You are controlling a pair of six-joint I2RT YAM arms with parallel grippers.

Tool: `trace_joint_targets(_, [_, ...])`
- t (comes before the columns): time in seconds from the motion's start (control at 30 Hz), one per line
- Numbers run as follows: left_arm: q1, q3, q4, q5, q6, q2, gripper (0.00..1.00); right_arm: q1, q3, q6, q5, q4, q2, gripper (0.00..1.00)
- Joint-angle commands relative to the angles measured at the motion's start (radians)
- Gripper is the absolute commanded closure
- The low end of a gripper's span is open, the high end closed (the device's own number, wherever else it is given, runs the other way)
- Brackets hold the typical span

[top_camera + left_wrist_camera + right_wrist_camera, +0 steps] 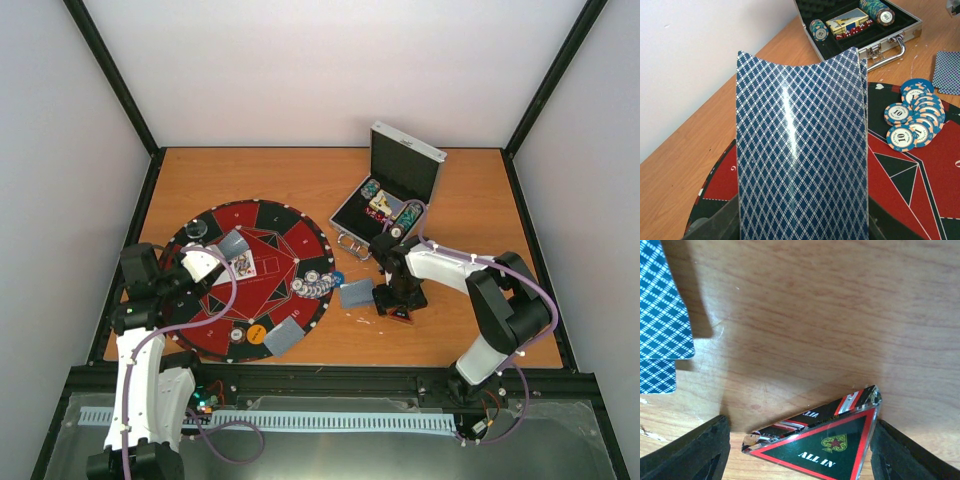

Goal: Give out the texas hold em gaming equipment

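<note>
**Cards bowed on the left, ALL IN marker straddled on the right**

Overhead first: the round red-and-black mat (pixel 250 300) sits left of centre on the orange wooden counter (pixel 470 200). The silver case (pixel 400 180) lies open at the back right, and only the right arm is down low. What that camera can't give us is detail, so over to the wrists!

Left wrist view: the left pincer (pixel 802 231) is pinching a stack of playing cards (pixel 800 145) by its long edges. It's squeezed so the glossy blue-and-white lattice backs bow into a trough, with a streak of light running up them. The stack is held over the mat, aimed toward the case. Beyond it a fanned heap of poker chips (pixel 915 117) rests on the mat, blue and peach rims, "10" on the white centres. Inside the case: chip rolls (pixel 882 12), a card box (pixel 847 21) and small red dice (pixel 852 32).

Right wrist view, and here's what the top camera barely shows: the triangle marker (pixel 835 442). It's thick and glossy, with a dark green face, a red border and "ALL IN" in white under a green spade, and it's lying on bare wood grain. The right pincer (pixel 800 455) is spread wide, one dark finger on either side. The right finger is at the marker's corner, and a sliver of wood shows before the left. Two loose cards (pixel 662 315), same lattice backs, overlap near it on the counter
</note>
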Motion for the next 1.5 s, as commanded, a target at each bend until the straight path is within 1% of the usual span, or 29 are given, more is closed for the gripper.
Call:
trace_joint_targets(0.0, [0.004,0.014,0.028,0.027,-0.004,-0.011,0.62,-0.006,-0.015,0.018,0.013,-0.017,-0.01,0.24])
trace_joint_targets(0.13, [0.004,0.012,0.028,0.027,-0.003,-0.011,0.62,-0.006,-0.018,0.022,0.032,-0.031,-0.007,0.21])
trace_joint_targets(0.37, [0.004,0.014,0.03,0.026,-0.004,-0.012,0.62,-0.006,-0.018,0.033,0.05,-0.052,-0.018,0.26])
trace_joint_targets(0.53, [0.004,0.013,0.032,0.027,-0.005,-0.013,0.62,-0.006,-0.02,0.036,0.053,-0.058,-0.022,0.27])
trace_joint_targets(0.6, [0.004,0.014,0.032,0.027,-0.006,-0.013,0.62,-0.005,-0.019,0.034,0.053,-0.051,-0.024,0.31])
trace_joint_targets(0.7, [0.004,0.013,0.034,0.029,-0.006,-0.013,0.62,-0.006,-0.014,0.033,0.045,-0.046,-0.019,0.4])
trace_joint_targets(0.77, [0.004,0.014,0.034,0.029,-0.005,-0.012,0.62,-0.005,-0.007,0.028,0.036,-0.044,-0.019,0.43])
trace_joint_targets(0.97, [0.004,0.014,0.04,0.028,-0.012,-0.011,0.62,-0.005,0.03,0.012,-0.001,-0.054,-0.061,0.48])
trace_joint_targets(1.07, [0.004,0.014,0.077,0.023,-0.069,-0.011,0.62,0.024,0.088,-0.023,-0.035,-0.048,-0.084,0.49])
trace_joint_targets(1.1, [0.004,0.014,0.102,0.017,-0.109,-0.011,0.62,0.047,0.116,-0.036,-0.048,-0.039,-0.09,0.49])
trace_joint_targets(1.13, [0.004,0.011,0.135,0.002,-0.183,-0.011,0.62,0.074,0.163,-0.05,-0.061,-0.023,-0.091,0.49])
trace_joint_targets(1.23, [0.005,0.003,0.213,-0.039,-0.312,-0.015,0.62,0.167,0.282,-0.097,-0.111,0.052,-0.063,0.52])
trace_joint_targets(1.33, [0.005,0.0,0.269,-0.1,-0.4,-0.023,0.63,0.256,0.392,-0.143,-0.19,0.181,0.017,0.55])
trace_joint_targets(1.47, [0.006,0.001,0.311,-0.193,-0.491,-0.032,0.62,0.383,0.586,-0.241,-0.215,0.226,0.202,0.56])
